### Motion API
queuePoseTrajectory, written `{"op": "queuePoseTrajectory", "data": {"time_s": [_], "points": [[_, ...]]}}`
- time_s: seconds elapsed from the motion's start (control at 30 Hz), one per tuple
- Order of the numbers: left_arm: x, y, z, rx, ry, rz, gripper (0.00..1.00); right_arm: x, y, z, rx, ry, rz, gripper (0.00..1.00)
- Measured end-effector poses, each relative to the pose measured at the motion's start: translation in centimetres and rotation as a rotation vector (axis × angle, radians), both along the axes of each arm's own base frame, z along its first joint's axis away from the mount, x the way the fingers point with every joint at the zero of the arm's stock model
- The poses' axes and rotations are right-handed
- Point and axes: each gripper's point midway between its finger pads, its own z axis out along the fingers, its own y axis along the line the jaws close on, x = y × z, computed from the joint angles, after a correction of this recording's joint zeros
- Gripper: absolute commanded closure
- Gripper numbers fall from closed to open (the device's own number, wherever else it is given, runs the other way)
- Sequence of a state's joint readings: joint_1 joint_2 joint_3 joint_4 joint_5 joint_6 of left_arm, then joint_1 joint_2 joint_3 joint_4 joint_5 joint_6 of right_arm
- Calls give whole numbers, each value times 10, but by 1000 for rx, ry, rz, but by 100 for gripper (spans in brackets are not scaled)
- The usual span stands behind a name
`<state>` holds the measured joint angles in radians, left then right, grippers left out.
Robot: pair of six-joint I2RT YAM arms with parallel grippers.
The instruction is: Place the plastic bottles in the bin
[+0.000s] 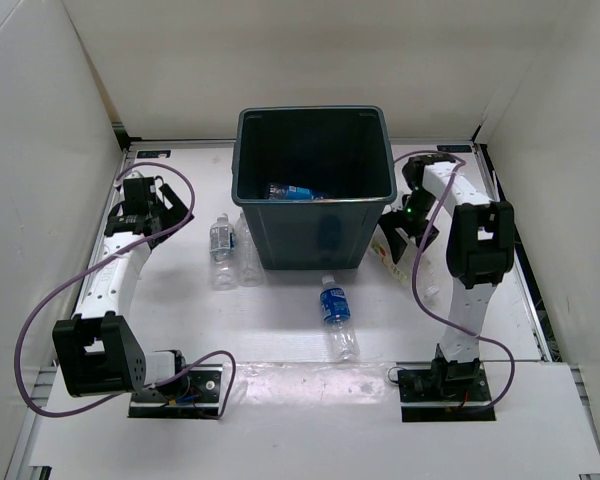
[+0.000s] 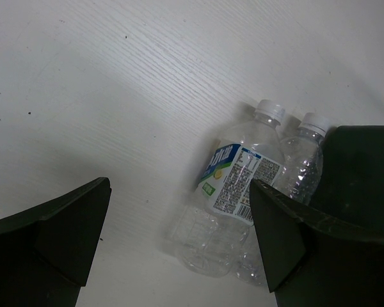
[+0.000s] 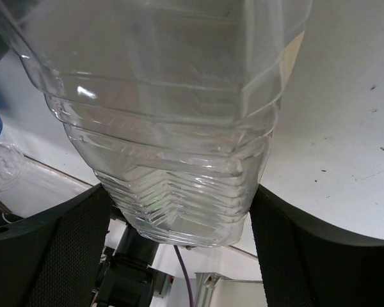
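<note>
One clear bottle [image 3: 173, 115] clamped in my right gripper [image 3: 179, 192]; best lift high, then swing to bin [image 1: 300, 238] at nine o'clock (left gripper [image 2: 179, 192] wide).

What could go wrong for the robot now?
1. The right claw grips a clear bottle low beside the bin. It might bump the wall unless it is lifted above the rim.
2. The smooth plastic could slip out.
3. The labelled bottle and the plain bottle lie touching, so the open left claw might knock one rolling.
</note>
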<state>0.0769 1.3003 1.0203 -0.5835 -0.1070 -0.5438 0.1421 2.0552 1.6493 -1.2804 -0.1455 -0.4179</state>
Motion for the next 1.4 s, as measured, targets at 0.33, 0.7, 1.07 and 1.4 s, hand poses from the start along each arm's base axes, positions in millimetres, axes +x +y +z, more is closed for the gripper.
{"op": "queuePoseTrajectory", "data": {"time_s": [0.33, 0.7, 1.07, 1.4], "points": [[0, -1, 0, -5, 0, 0, 0, 21, -23, 13, 5, -55, -126, 64], [5, -1, -3, -8, 6, -2, 0, 98, -75, 116, 112, -458, -351, 100], [11, -3, -5, -13, 16, -22, 0, 122, -56, 289, 425, -922, -480, 100], [19, -2, 5, -8, 15, -24, 0, 113, -12, 450, 889, -1266, -498, 100]]}}
